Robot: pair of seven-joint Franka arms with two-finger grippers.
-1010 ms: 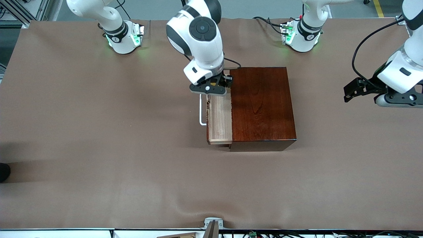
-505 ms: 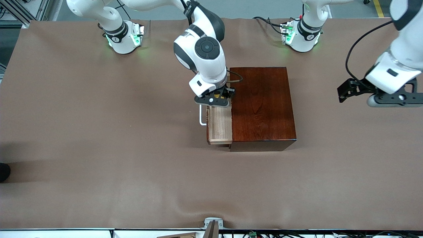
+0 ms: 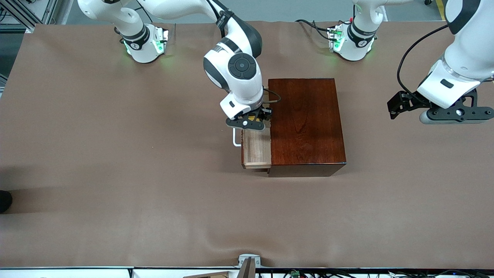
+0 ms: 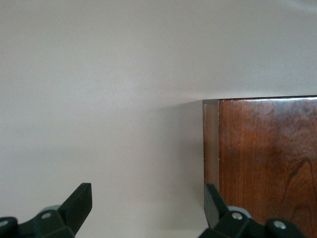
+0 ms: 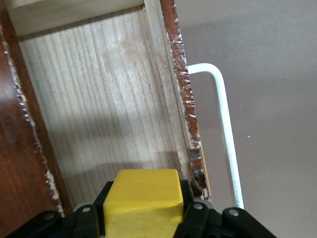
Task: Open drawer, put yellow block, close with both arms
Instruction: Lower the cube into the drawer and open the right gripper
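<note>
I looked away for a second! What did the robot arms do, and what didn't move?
The right gripper, shut on the yellow block, came down toward the front camera along the open drawer and now hangs low over it. The left gripper, open, drifted from the table's edge toward the wooden box. The block was not let go. Drawer, handle and box stayed put.

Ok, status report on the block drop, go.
Right gripper shut on yellow block, low over the open drawer. Left gripper open, waiting beside the wooden box. Nothing lying in the drawer under the block.
</note>
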